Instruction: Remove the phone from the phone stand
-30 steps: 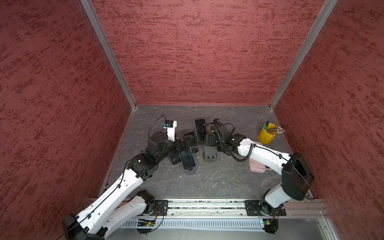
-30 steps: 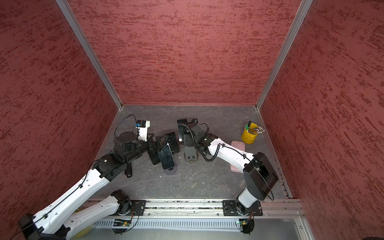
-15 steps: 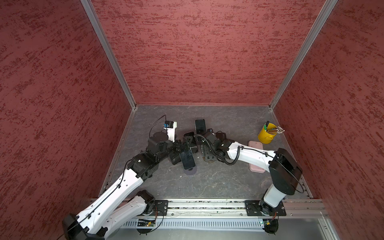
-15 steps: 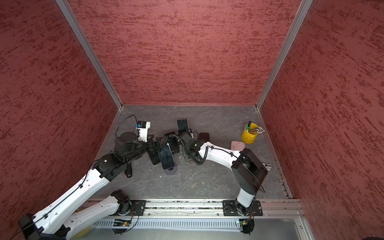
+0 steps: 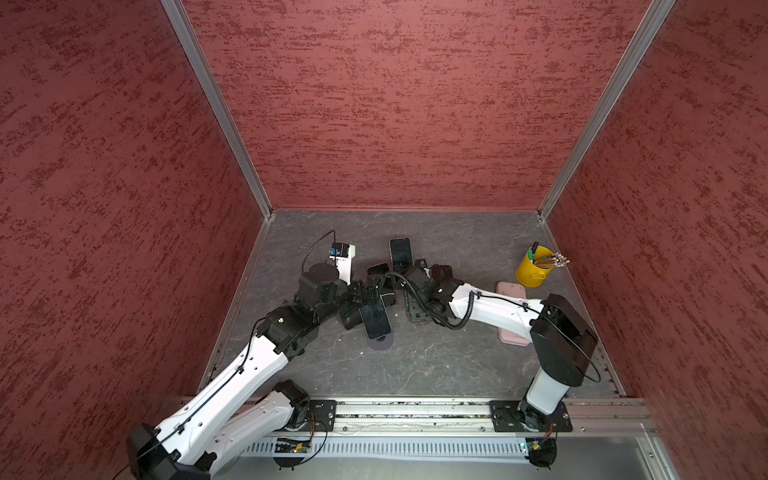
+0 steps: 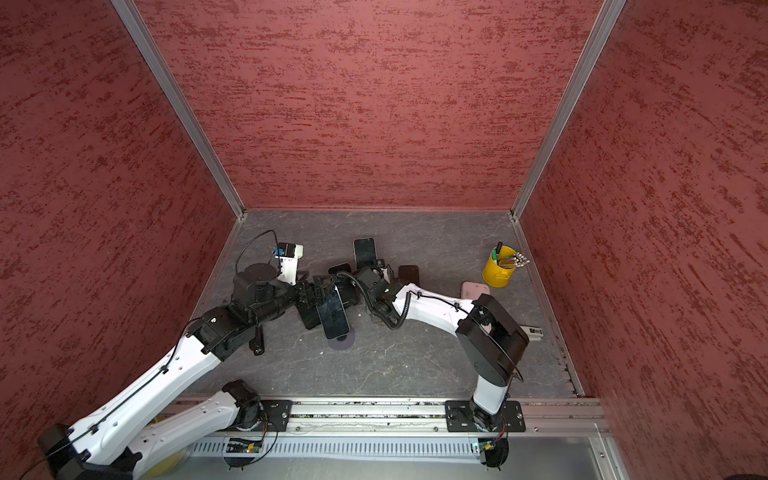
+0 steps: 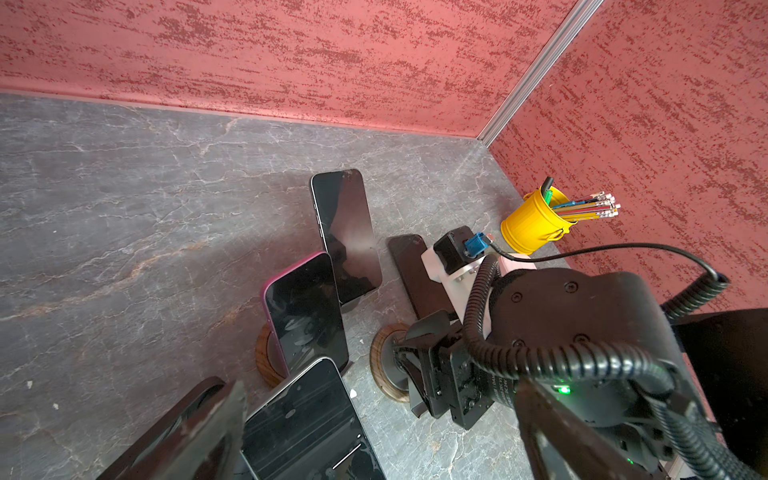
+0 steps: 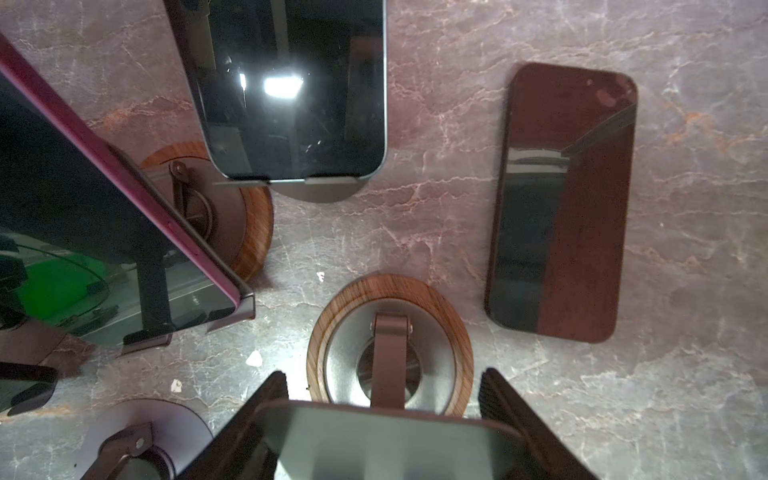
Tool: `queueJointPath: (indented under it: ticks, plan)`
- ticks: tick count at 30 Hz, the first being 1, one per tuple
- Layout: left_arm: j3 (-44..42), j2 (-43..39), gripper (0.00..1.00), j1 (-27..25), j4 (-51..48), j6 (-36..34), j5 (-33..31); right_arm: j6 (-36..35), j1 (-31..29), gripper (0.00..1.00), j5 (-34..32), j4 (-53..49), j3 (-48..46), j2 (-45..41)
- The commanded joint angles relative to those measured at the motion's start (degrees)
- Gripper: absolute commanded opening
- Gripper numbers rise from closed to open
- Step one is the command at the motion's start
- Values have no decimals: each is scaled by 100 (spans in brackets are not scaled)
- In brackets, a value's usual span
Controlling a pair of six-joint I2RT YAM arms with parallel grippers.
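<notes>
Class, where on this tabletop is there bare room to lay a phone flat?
Free: the front strip of table between the stand cluster and the rail; the back stretch between the rearmost phone and the yellow pencil cup. Crowded: the centre, packed with phones and stands.

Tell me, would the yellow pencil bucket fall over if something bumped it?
Probably easily: the yellow bucket is small and looks light, and its pencils all lean out one side, so it may tip that way. Being round, it could then roll.
</notes>
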State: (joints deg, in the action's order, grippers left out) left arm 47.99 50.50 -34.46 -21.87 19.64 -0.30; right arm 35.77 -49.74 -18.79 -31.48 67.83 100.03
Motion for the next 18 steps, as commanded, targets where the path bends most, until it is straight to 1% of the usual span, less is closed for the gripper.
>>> queueJointPath:
  ticks: [1, 10, 14, 18]
  plan:
    - [141, 36, 100, -20, 42, -97, 26, 100, -32, 54, -166, -106, 134, -74]
    - [248, 160, 100, -25, 62, -104, 80, -68, -36, 46, -117, 48, 112, -489]
    - [299, 241, 100, -26, 67, -117, 103, -148, -19, 44, -175, 55, 108, -653]
    - [259, 244, 100, -26, 127, -92, 67, -191, 156, 43, -301, 91, 6, -927]
